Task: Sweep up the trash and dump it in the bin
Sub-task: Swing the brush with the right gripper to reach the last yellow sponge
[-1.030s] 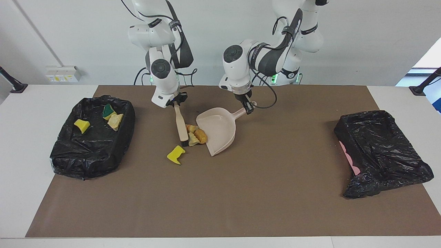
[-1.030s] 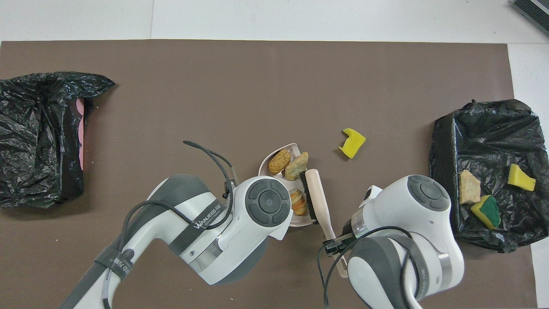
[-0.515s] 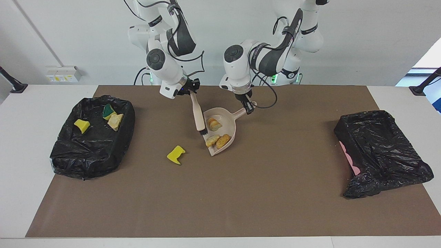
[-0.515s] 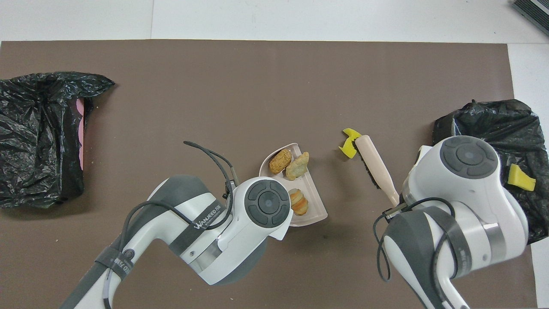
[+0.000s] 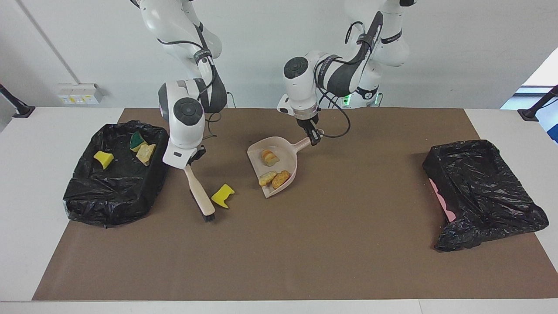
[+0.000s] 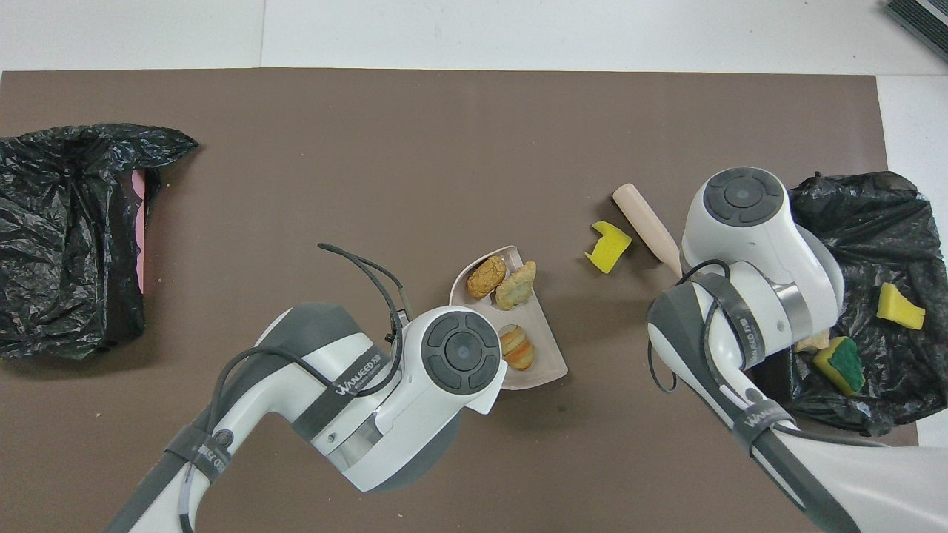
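Note:
The beige dustpan (image 5: 285, 150) (image 6: 546, 354) rests on the brown mat with three tan and orange lumps of trash (image 5: 273, 174) (image 6: 503, 283) in it. My left gripper (image 5: 314, 139) is shut on the dustpan's handle. My right gripper (image 5: 191, 160) is shut on the handle of the beige hand brush (image 5: 199, 196) (image 6: 643, 218). The brush slants down, and its dark bristles are low at the mat. A loose yellow sponge piece (image 5: 222, 195) (image 6: 607, 246) lies just beside the brush, between it and the dustpan. In the overhead view both grippers are hidden under their arms.
A black-bagged bin (image 5: 87, 198) (image 6: 874, 215) at the right arm's end holds a yellow piece (image 5: 103, 159), a green-backed sponge (image 5: 137, 139) and a tan lump (image 5: 146, 152). A second black-bagged bin (image 5: 479, 192) (image 6: 67, 237) sits at the left arm's end.
The right gripper swept three lumps into the dustpan. It then lifted the brush and swung it over the yellow sponge, down to the sponge's bin side. The dustpan barely shifted.

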Controlling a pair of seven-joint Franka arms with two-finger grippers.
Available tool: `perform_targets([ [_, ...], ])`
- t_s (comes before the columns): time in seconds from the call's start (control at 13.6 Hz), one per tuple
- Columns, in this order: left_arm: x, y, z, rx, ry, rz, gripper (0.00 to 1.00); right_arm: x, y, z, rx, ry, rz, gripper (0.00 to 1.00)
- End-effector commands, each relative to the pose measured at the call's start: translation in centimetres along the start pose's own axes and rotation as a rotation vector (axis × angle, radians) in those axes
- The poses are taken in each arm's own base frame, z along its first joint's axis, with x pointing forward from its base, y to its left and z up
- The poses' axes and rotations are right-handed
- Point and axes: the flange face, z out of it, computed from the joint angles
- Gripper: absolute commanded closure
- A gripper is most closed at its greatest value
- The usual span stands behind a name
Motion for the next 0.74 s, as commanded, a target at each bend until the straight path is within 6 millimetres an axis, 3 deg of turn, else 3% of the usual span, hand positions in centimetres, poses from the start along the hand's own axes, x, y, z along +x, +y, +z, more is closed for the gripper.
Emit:
perform_targets([
  [0.0, -0.5, 0.7, 0.2, 0.015, 0.015, 0.010, 1.00, 0.4, -6.3, -0.2, 0.126, -0.003, -0.011, 1.00],
  [0.22, -0.5, 0.6, 0.1, 0.016, 0.017, 0.010, 1.00, -1.5, -10.8, 0.2, 0.249, -0.054, -0.018, 1.00],
  [0.44, -0.5, 0.6, 0.1, 0.016, 0.018, 0.010, 1.00, -3.0, -17.7, -1.5, 0.370, -0.033, -0.027, 1.00],
  [0.66, -0.5, 0.6, 0.1, 0.016, 0.021, 0.008, 1.00, -5.2, -18.9, -4.1, 0.404, -0.014, -0.008, 1.00],
])
